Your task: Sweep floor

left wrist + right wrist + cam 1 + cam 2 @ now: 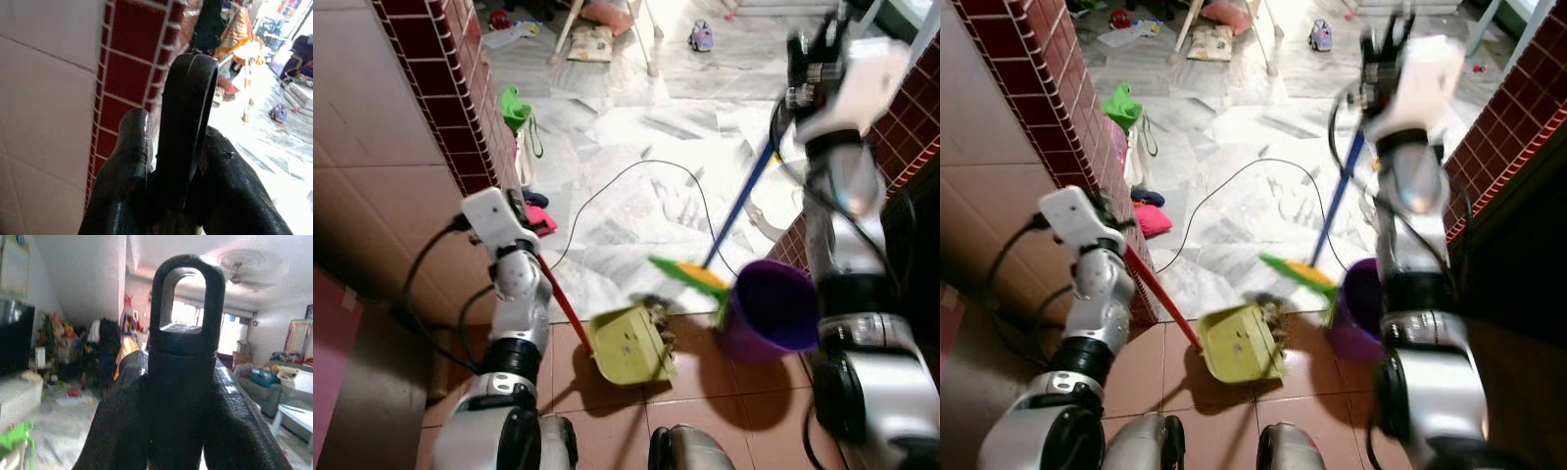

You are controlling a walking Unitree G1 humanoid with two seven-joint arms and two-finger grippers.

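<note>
**Dirt going into the dustpan**

Left gripper [171,196] is clamped on the red dustpan handle [560,299], beside the tiled wall [431,88]; the green dustpan [628,345] rests on the brown floor tiles with debris at its far lip; the broom [690,276] hovers just above that lip; right gripper [182,396] is clamped on the broom's top end, beside a purple bin [771,308]. Judging by this, the collecting step; next, a short stroke toward the pan. No readable writing.
</note>
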